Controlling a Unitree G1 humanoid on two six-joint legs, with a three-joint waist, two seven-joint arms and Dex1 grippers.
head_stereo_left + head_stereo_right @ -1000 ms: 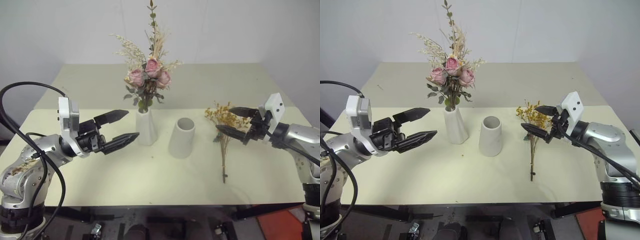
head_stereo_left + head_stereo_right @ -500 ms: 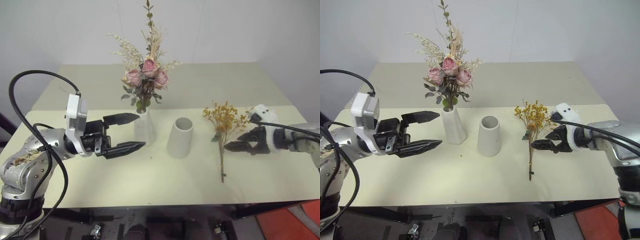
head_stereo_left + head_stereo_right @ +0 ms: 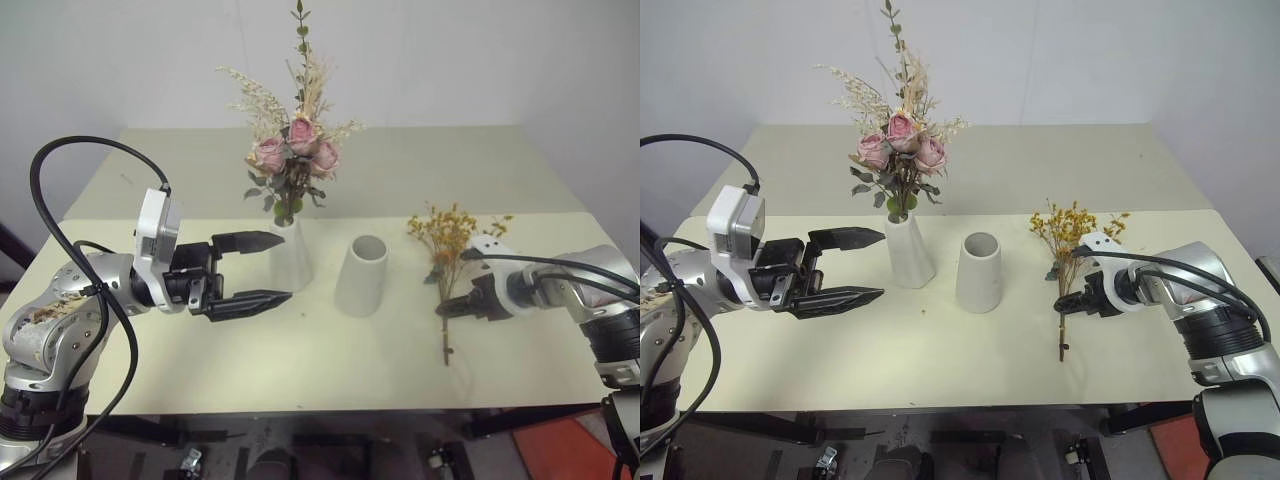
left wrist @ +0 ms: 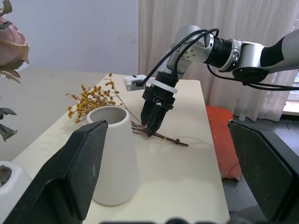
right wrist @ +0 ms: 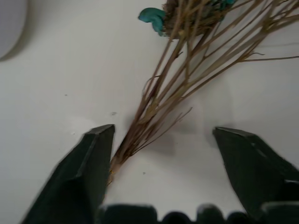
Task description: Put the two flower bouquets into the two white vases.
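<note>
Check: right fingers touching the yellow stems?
Cannot tell. In the right wrist view the stems run right beside one finger of the open right gripper; no clear gap or contact.

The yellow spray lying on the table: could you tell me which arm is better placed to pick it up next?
Right. The right gripper straddles the yellow spray's stems, fingers apart; the left gripper hangs left of the empty vase.

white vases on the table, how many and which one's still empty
2. The slim vase stands left of centre and holds the pink rose bouquet. The broader vase stands just to its right, empty, with the yellow-orange spray lying on the table further right.
</note>
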